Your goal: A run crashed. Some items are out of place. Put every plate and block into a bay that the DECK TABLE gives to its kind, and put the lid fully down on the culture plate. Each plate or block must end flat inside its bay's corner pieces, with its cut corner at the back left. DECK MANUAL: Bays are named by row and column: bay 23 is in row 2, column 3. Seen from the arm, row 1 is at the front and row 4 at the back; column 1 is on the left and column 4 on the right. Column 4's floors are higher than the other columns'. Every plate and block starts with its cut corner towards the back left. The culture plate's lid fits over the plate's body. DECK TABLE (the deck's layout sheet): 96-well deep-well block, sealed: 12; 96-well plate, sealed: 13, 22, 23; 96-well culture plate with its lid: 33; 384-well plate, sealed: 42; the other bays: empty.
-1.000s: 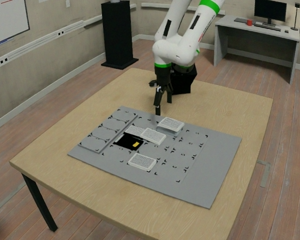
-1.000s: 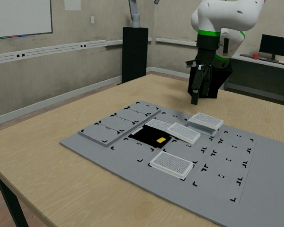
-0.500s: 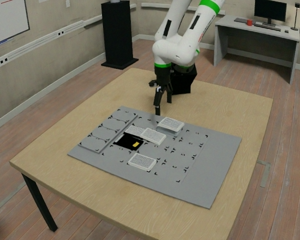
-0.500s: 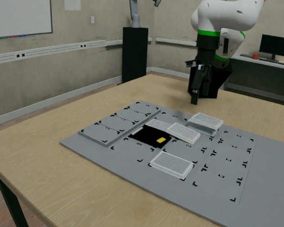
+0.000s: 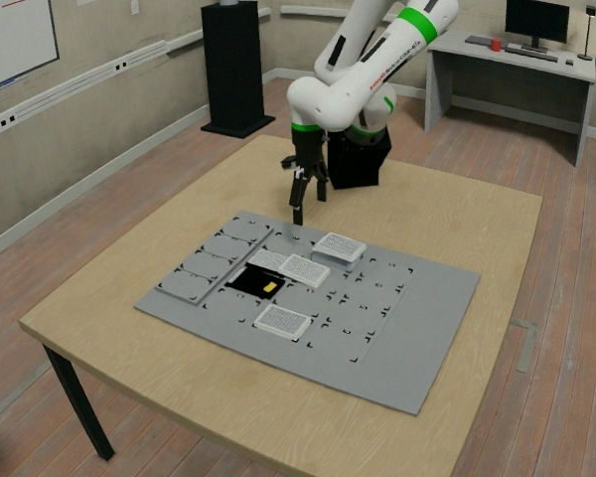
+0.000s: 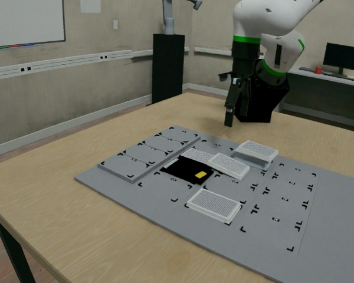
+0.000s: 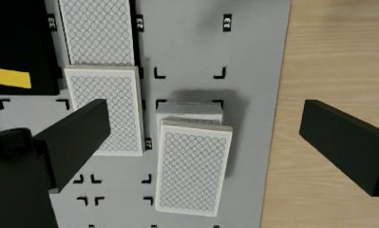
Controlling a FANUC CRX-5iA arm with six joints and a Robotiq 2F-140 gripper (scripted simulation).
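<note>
Worktop: pale wood-grain worktop (image 5: 149, 390) on black legs, filling the middle of the top view.
Deck: flat matte grey deck (image 5: 426, 328) lying on the worktop, marked with small black L-shaped corner pieces; a raised grey strip (image 5: 211, 256) runs along its left side in the top view.
Arm: glossy white arm (image 5: 350, 86) with green rings, coming down from the upper middle of the top view.
Jaws: the black gripper (image 7: 200, 142) hangs above the deck's far edge; its two blocky matte fingers stand fully apart, with nothing between them.
Stack: white plate (image 5: 338, 250) with a dotted top, lying on another separate piece, centre of the top view; in the wrist view its top sits askew over its base, just below centre.
Tilted plate: thin white rectangular plate (image 5: 304, 269) with a fine grid of round wells, left of the stack, tilted, one end resting on another grid-topped plate (image 5: 267, 258).
Black plate: flat black rectangle (image 5: 251, 281) bearing a small yellow label (image 5: 270, 286), left of centre in the top view, touching the lower plate.
Near plate: white plate (image 5: 281, 321) with a very fine dotted top, lying flat and alone, below centre in the top view, well apart from the others.
</note>
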